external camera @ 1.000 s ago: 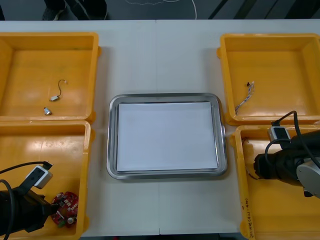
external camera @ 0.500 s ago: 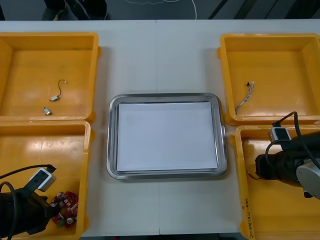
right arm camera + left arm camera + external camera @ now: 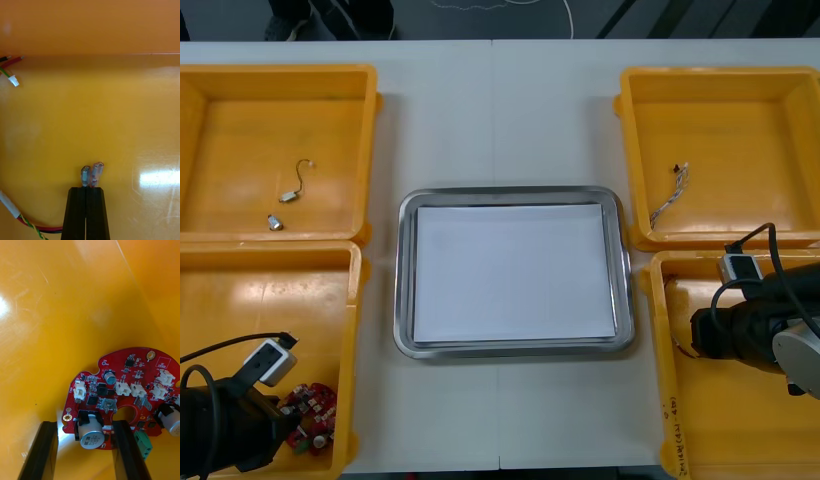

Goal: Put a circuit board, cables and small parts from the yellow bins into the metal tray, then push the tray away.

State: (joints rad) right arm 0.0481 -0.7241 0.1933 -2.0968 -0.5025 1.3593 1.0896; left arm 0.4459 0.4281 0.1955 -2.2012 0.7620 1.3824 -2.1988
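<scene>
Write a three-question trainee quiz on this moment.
1. True or false: the tray is already loaded.
2. The left gripper has its jaws: A) shut together; B) apart, either side of the circuit board edge; C) clamped on a screw.
3. What colours is the cable beside the right gripper?
Key: 1 false; 2 B; 3 red and yellow.

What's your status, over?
Left tool open over circuit board, near left bin. Right tool shut, near right bin, small metal parts at tips. Metal tray unobstructed.
</scene>
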